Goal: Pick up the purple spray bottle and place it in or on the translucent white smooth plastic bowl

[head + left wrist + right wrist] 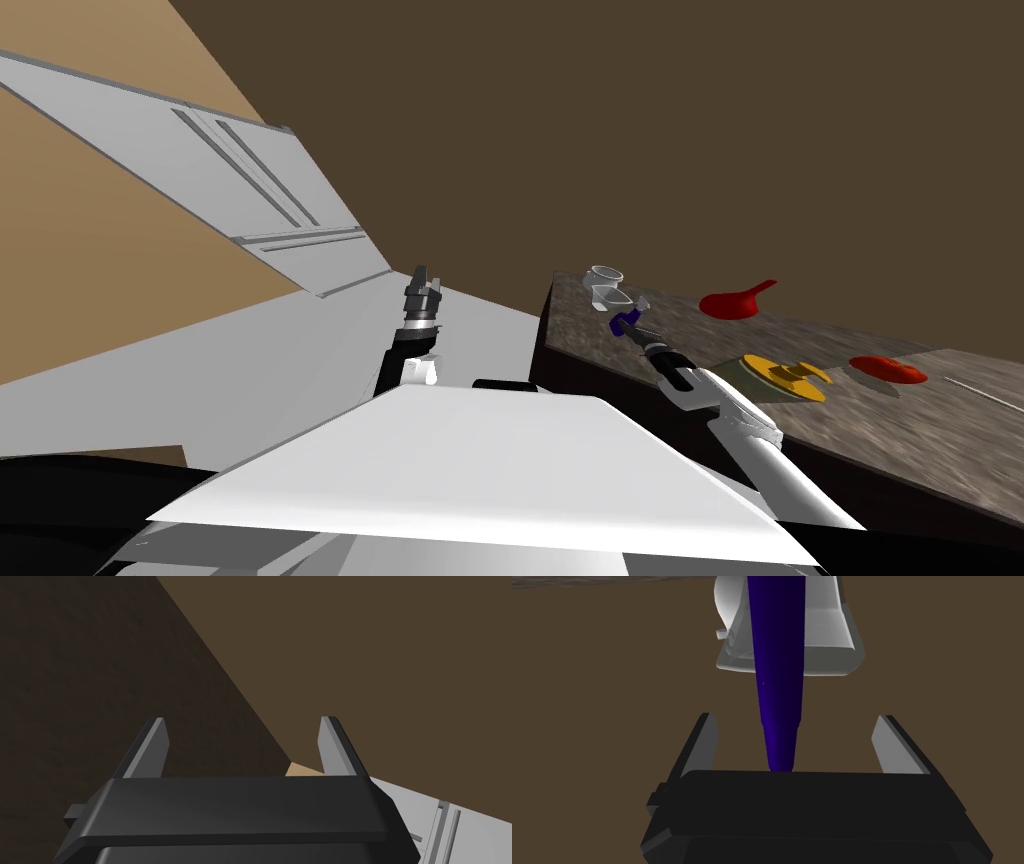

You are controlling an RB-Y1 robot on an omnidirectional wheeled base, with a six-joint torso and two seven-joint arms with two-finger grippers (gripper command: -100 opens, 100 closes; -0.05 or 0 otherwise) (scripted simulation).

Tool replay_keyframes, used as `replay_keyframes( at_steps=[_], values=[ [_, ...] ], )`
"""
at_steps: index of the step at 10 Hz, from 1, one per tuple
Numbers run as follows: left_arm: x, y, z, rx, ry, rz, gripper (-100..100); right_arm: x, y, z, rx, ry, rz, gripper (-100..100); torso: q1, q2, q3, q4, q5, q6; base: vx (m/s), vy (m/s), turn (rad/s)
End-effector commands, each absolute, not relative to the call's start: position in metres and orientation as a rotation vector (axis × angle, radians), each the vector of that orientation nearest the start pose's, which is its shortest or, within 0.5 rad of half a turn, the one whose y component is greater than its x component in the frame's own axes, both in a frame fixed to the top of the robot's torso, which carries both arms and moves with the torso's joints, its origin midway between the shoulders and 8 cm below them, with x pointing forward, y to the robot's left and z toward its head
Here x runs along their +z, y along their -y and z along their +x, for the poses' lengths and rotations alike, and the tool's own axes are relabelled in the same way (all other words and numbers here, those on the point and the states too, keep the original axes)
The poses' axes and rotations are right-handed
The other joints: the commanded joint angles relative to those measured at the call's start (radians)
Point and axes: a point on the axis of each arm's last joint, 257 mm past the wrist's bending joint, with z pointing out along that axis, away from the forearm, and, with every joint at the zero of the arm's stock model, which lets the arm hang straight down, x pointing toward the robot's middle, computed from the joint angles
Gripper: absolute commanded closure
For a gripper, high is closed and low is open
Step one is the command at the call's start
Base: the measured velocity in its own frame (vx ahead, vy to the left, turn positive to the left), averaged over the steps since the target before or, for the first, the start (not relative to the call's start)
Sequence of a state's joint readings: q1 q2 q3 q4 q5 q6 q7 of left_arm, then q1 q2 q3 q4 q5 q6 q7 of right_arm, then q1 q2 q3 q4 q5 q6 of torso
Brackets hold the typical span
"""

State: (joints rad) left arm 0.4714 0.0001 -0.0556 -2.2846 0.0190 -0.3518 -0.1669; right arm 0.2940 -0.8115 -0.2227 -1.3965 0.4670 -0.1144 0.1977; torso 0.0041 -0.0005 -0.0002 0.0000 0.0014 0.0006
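Head view: a speckled brown-grey surface (900, 430) runs off to 3 o'clock. Near its 9 o'clock corner the R end effector (636, 330) sits at the purple spray bottle (625, 320). A white bowl (612, 297) lies just beyond the bottle at approx. 11 o'clock. A white ring-like shape (603, 272) touches the bowl at 12 o'clock, and it's unclear if that is part of the bowl.

Other items are well apart from the bottle. A red scoop-like item (737, 301) is at 2 o'clock. A yellow disc (790, 378) and a red lid shape (887, 369) are at 4 o'clock.

R wrist view: the R end effector (795, 717) has its fingers (706, 738) spread wide. The bottle (777, 676) runs btwn them w/ gaps on both sides, so nothing is clamped. Its narrow end meets the dark body of the end effector. A white form (822, 641) shows past the bottle, either its spray head or the bowl; can't tell which.

The L end effector (422, 275) is raised at 9 o'clock of the bottle, well apart from it. Its fingers (327, 746) are also spread and it holds nothing.

Likely step: closing on the bottle. To do it well, the bottle should be centred first, as it sits nearer one finger. The body tapers, so a pinch may squeeze it outward; gripping the wider part looks safer. After that, a lift well clear of the surface, then a short carry toward 11 o'clock w/out nudging the bowl.
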Motion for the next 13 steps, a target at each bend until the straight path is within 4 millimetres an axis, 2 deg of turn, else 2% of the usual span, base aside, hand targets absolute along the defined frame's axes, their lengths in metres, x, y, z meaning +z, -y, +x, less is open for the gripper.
replay_keyframes(
  at_steps=[1,2,3,4,5,6,10,11,12,13],
  values=[
    [0.0063,-0.2619,0.3713,-1.202,-0.736,-0.698,0,-0.2296,0.6289,0.4139,-0.23,-1.757,0.287,-100,0.0,0.0,0.0,0.0,0.0,0.0,0.026,0.061,0.079],
    [0.0063,-0.262,0.3713,-1.202,-0.736,-0.698,0,-0.2284,0.6352,0.4127,-0.25,-1.76,0.286,-100,0.0,0.0,0.0,0.0,0.0,0.0,0.016,0.04,0.036],
    [0.0063,-0.262,0.3713,-1.202,-0.736,-0.698,0,-0.2289,0.6296,0.413,-0.233,-1.757,0.287,-100,-0.001,0.001,0.0,0.0,-0.001,0.0,0.006,0.015,0.006],
    [0.0063,-0.262,0.3713,-1.202,-0.736,-0.698,0,-0.229,0.6305,0.413,-0.237,-1.758,0.287,0,-0.003,0.001,0.001,0.0,-0.001,0.001,0.0,0.0,0.0],
    [0.0063,-0.262,0.3713,-1.202,-0.736,-0.698,0,-0.2289,0.6304,0.413,-0.236,-1.758,0.287,-100,-0.004,0.002,0.001,0.0,-0.001,0.001,0.0,0.0,0.0],
    [0.0063,-0.262,0.3713,-1.202,-0.736,-0.698,0,-0.2289,0.6304,0.413,-0.236,-1.758,0.287,100,-0.004,0.002,0.001,0.0,-0.001,0.001,0.0,0.0,0.0],
    [0.0063,-0.262,0.3713,-1.202,-0.736,-0.698,0,-0.2287,0.6303,0.4132,-0.236,-1.758,0.287,100,-0.004,0.002,0.001,0.0,-0.001,0.001,0.0,0.0,0.0],
    [0.0063,-0.262,0.3713,-1.202,-0.736,-0.698,0,-0.2288,0.6303,0.4131,-0.236,-1.758,0.287,0,-0.004,0.002,0.001,0.0,-0.001,0.001,0.0,0.0,0.0],
    [0.0063,-0.262,0.3713,-1.202,-0.736,-0.698,0,-0.2287,0.6303,0.4131,-0.236,-1.758,0.287,100,-0.004,0.002,0.001,0.0,-0.001,0.001,0.0,0.0,0.0],
    [0.0063,-0.262,0.3713,-1.202,-0.736,-0.698,0,-0.2287,0.6303,0.4131,-0.236,-1.758,0.287,0,-0.004,0.002,0.001,0.0,-0.001,0.001,0.0,0.0,0.0]
  ],
)
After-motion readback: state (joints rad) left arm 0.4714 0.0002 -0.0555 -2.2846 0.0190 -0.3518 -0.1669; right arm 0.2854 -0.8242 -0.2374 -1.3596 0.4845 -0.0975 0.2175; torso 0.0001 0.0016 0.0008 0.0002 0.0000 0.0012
